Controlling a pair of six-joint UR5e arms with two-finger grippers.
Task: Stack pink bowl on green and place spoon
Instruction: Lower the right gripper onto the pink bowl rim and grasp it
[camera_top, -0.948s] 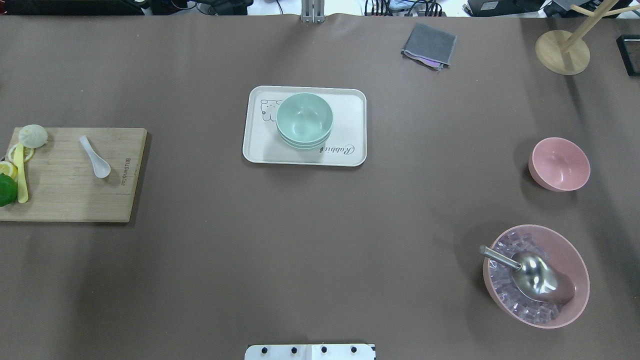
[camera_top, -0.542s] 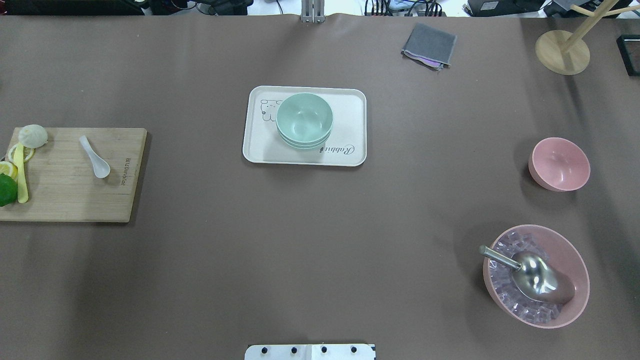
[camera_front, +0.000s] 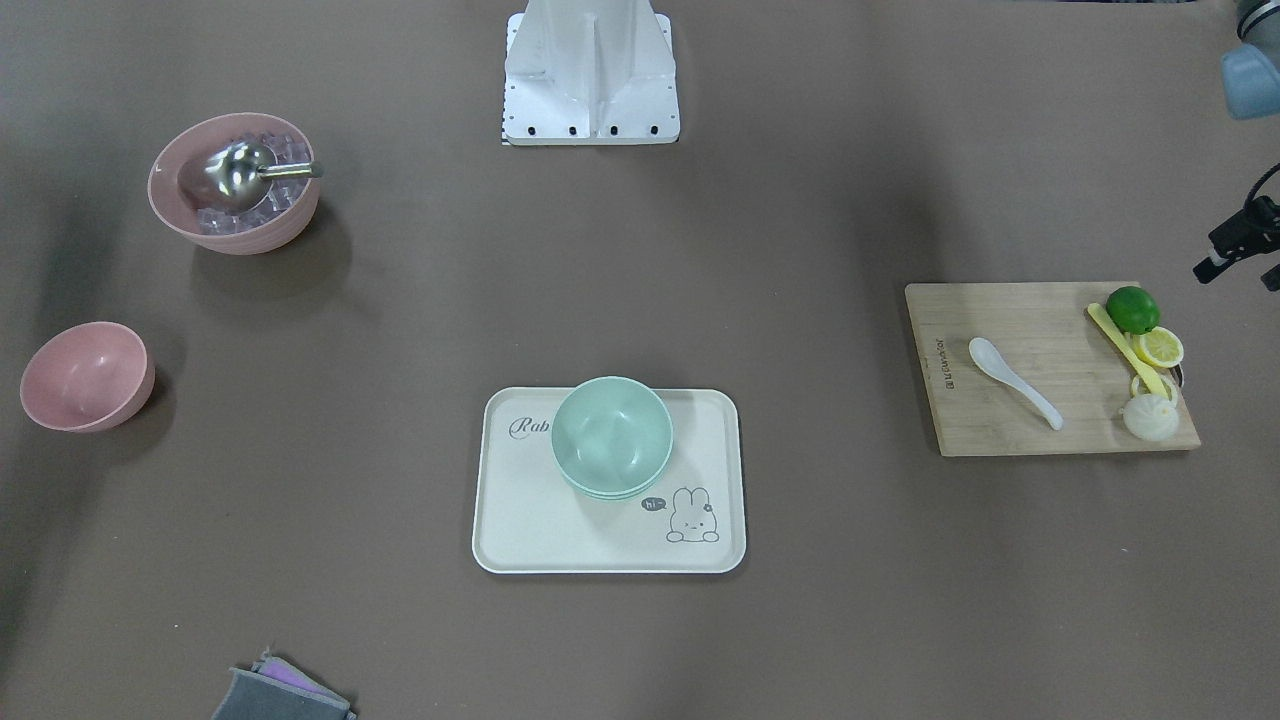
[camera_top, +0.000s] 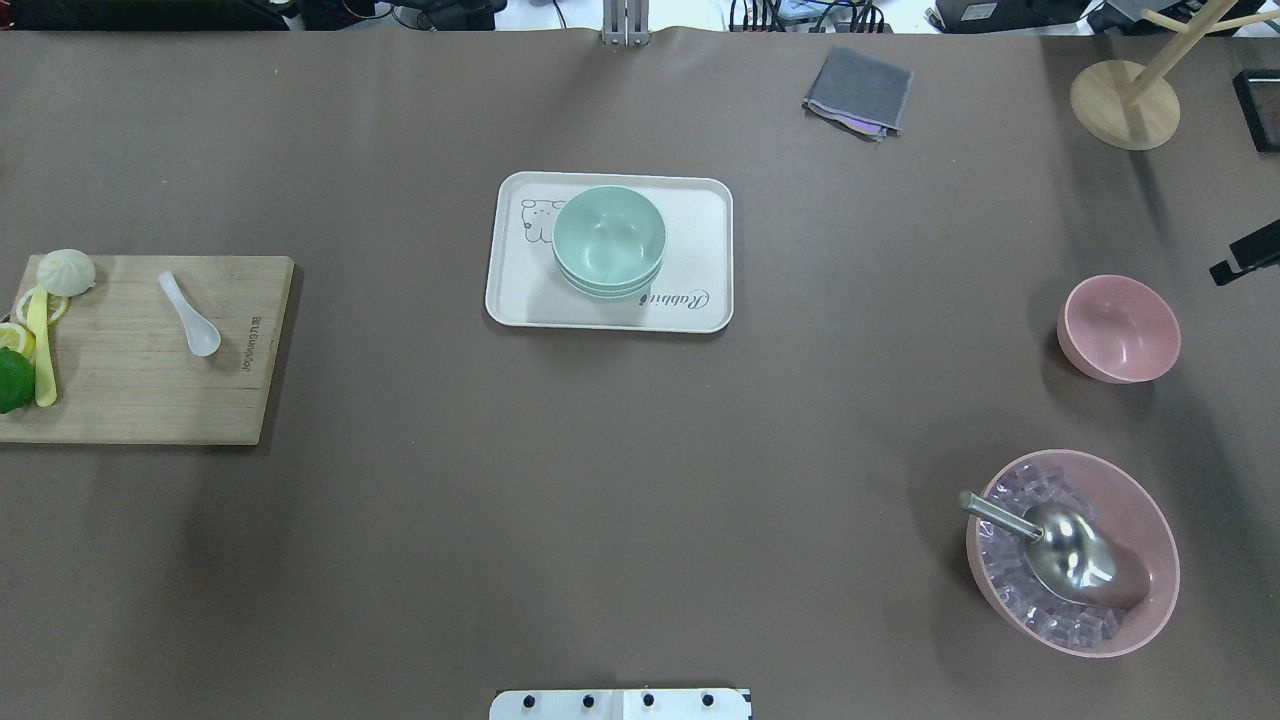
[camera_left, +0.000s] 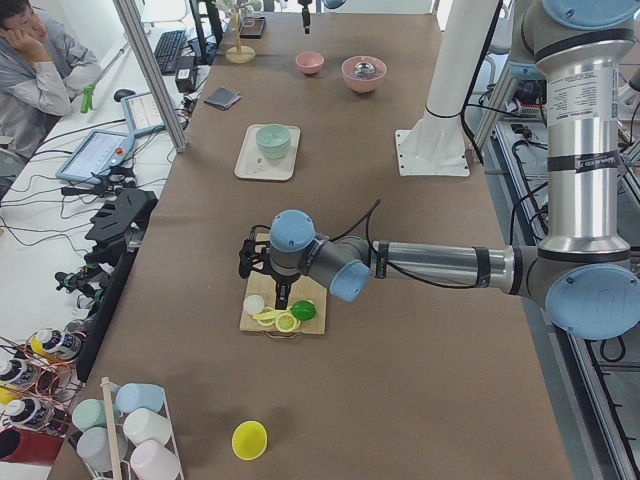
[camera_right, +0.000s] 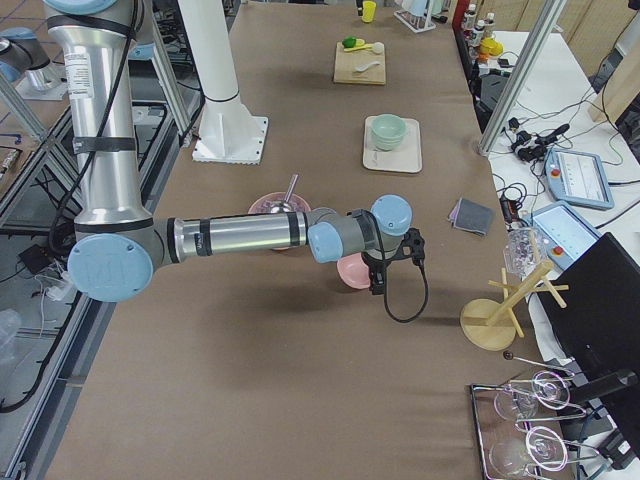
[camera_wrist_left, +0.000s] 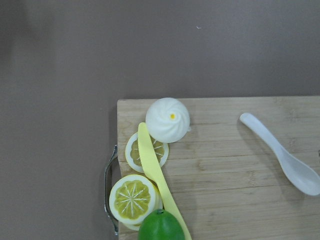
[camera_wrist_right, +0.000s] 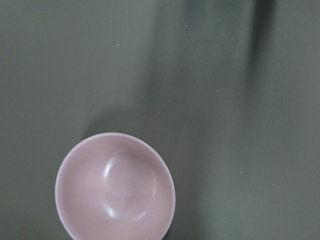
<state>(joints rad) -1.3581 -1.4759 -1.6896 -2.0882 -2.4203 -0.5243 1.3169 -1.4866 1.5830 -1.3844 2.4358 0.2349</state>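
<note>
The small pink bowl (camera_top: 1118, 328) stands upright and empty at the table's right; it also shows in the right wrist view (camera_wrist_right: 115, 187). Two nested green bowls (camera_top: 609, 240) sit on the cream rabbit tray (camera_top: 700, 250) in the middle. The white spoon (camera_top: 190, 315) lies on the wooden cutting board (camera_top: 130, 390) at the left, also in the left wrist view (camera_wrist_left: 282, 152). My right gripper (camera_right: 385, 262) hovers over the pink bowl; only a black part shows at the overhead's right edge. My left gripper (camera_left: 262, 262) hovers over the board. Both grippers are open.
A lime (camera_wrist_left: 160, 226), lemon slices, a yellow knife (camera_wrist_left: 157, 175) and a white bun (camera_wrist_left: 167, 120) lie at the board's outer end. A large pink bowl (camera_top: 1160, 530) with ice and a metal scoop stands front right. A grey cloth (camera_top: 858, 90) and wooden stand (camera_top: 1124, 103) are far right.
A black part of my right arm has come into the overhead view at the right edge, beyond the pink bowl. The bowls, tray and spoon have not moved.
</note>
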